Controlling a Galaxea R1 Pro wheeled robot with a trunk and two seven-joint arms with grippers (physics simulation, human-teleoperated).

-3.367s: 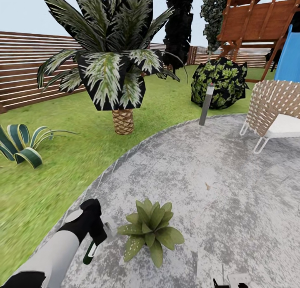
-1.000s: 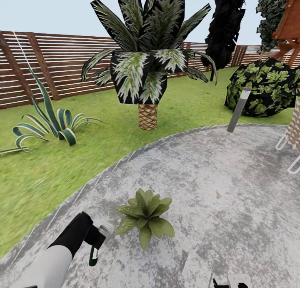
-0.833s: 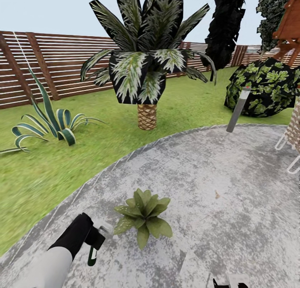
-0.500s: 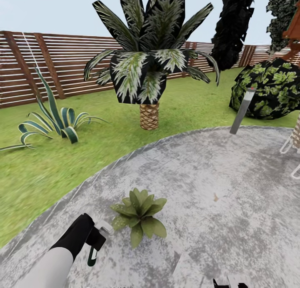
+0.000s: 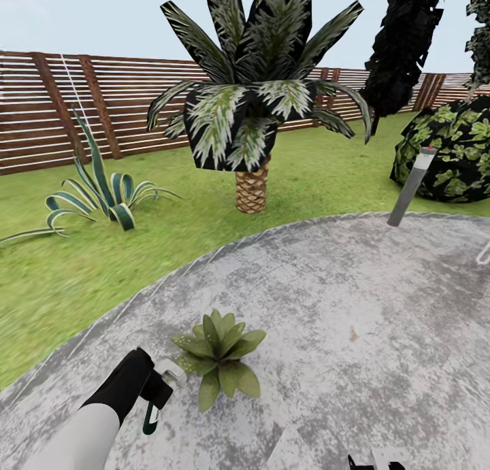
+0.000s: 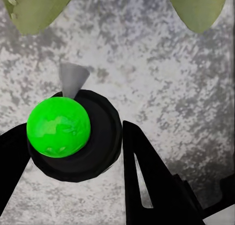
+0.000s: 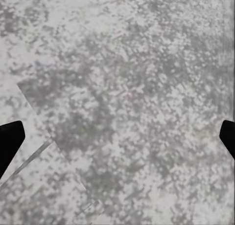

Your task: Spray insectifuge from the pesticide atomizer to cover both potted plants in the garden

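Paving spreads under our left pincer [image 5: 158, 395], which is clamped on the pesticide atomizer [image 5: 151, 415]; the bottle hangs below the black fingers with its pale trigger head [image 5: 171, 373] toward the potted plant [image 5: 216, 353]. In the left wrist view we see the atomizer [image 6: 73, 134] end-on, a bright green round part inside a dark ring, a black finger [image 6: 152, 178] close against each side, and two of the plant's leaf tips [image 6: 34, 7] just beyond it over the mottled grey paved circle [image 6: 161, 73].

The plant sits just beside the pincer, near but apart from the nozzle. Past it the paved circle [image 5: 340, 286] lies open toward a grey bollard light [image 5: 412, 188] at its far rim. To the pincer's outer side the curved edge of the paving meets the lawn [image 5: 82, 273] close by. Well beyond stand a striped agave [image 5: 102, 191], a palm [image 5: 253, 116], a dark bush [image 5: 452, 150] and the slat fence [image 5: 47, 109].

Our right pincer [image 7: 117, 137] is spread wide over bare paving, its dark fingertips [image 7: 10, 139] at the picture's two sides, holding nothing.
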